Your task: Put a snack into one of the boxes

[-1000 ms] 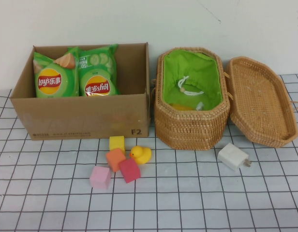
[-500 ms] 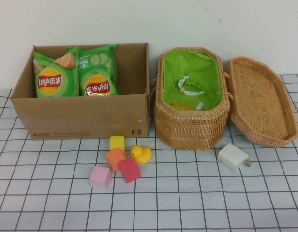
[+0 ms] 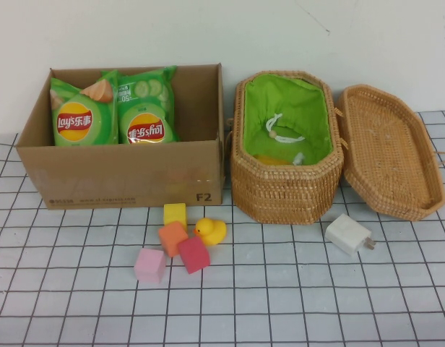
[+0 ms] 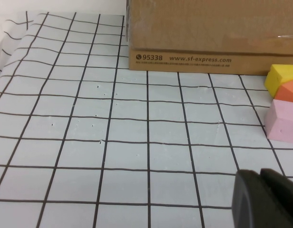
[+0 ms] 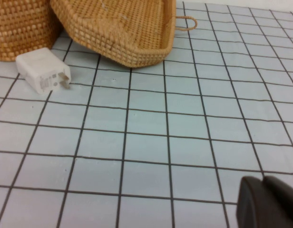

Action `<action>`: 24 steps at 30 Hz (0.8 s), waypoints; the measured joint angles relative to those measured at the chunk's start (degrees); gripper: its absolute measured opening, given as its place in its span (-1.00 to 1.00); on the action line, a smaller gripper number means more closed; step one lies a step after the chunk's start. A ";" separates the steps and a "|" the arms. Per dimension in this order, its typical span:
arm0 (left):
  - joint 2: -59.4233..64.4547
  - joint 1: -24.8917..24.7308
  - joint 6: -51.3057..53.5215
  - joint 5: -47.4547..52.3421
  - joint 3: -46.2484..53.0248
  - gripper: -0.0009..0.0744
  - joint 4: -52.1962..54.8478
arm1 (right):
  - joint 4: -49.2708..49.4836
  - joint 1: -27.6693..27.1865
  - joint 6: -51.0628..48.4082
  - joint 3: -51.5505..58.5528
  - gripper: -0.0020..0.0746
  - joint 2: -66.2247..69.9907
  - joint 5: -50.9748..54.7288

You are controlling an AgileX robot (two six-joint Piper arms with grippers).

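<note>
Gridded tabletop bearing a cardboard box with two Lay's chip bags upright inside, and beside it an open wicker basket with green lining, its lid leaning alongside. Before them: coloured blocks, rubber duck, white charger. Left gripper hovers low over the tabletop near the blocks, right gripper near the charger; both jaws pressed together, empty.

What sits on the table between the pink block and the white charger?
In the high view, the red block and yellow duck lie between the pink block and the white charger; past the duck the gridded table is bare.
</note>
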 joint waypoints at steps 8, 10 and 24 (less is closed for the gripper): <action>0.00 0.00 0.00 0.00 0.00 -0.98 0.09 | 0.00 2.81 -0.10 -0.05 -0.95 0.00 0.00; 0.00 0.00 0.00 0.00 0.00 -0.98 0.09 | 0.00 2.81 -0.10 -0.05 -0.95 0.00 0.08; 0.00 0.00 -0.12 0.00 0.00 -0.98 0.09 | 0.00 2.81 -0.10 -0.14 -0.95 0.00 0.23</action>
